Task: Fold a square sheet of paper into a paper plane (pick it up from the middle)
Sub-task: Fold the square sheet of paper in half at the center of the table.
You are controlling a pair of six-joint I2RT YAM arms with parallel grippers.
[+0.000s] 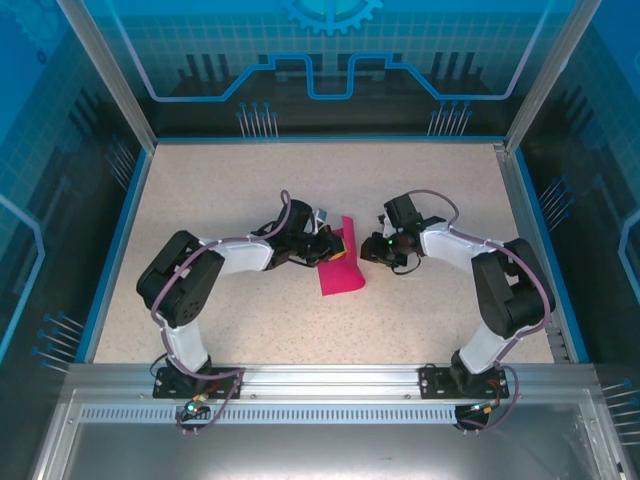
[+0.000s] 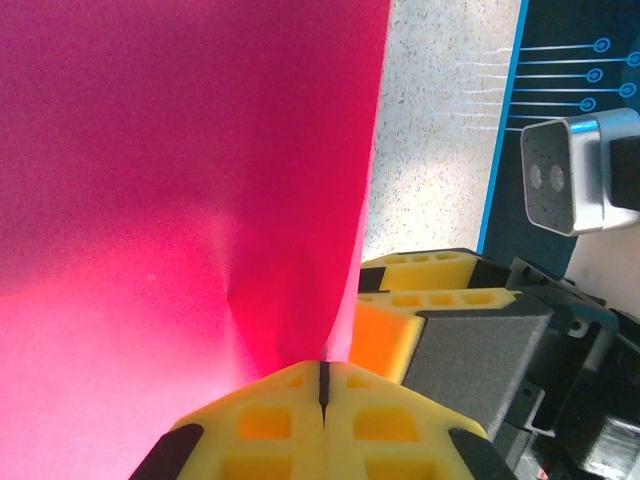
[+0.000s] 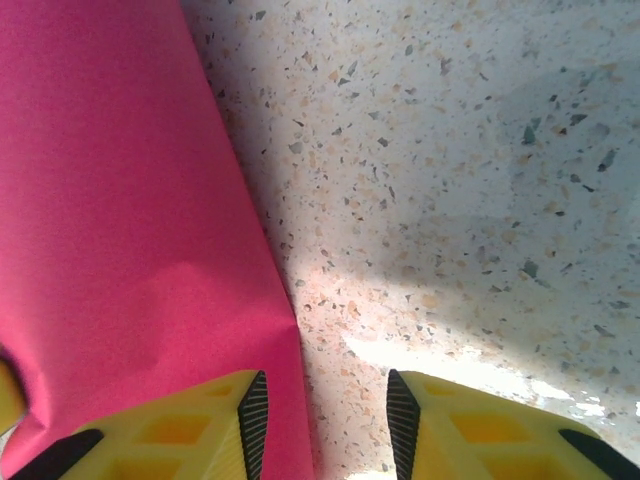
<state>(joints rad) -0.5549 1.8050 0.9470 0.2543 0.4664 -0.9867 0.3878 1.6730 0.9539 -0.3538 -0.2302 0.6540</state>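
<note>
Ok, count: one pink sheet (image 1: 340, 262), two arms, two sets of fingers. The sheet sits mid-bench (image 1: 250, 180), well off every edge, a narrow strip from the top camera. It looks folded over, but I can't count the layers. The left fingers (image 1: 322, 246) are pressed together on the sheet's edge; the left wrist view has the paper coming straight out of their seam (image 2: 300, 385). The right fingers (image 1: 378, 250) stand apart with nothing between them but bench and the paper's edge, one finger (image 3: 215, 425) lying over the sheet. Both wrist views cut the sheet off. From the top, the left fingers hide its left edge.
</note>
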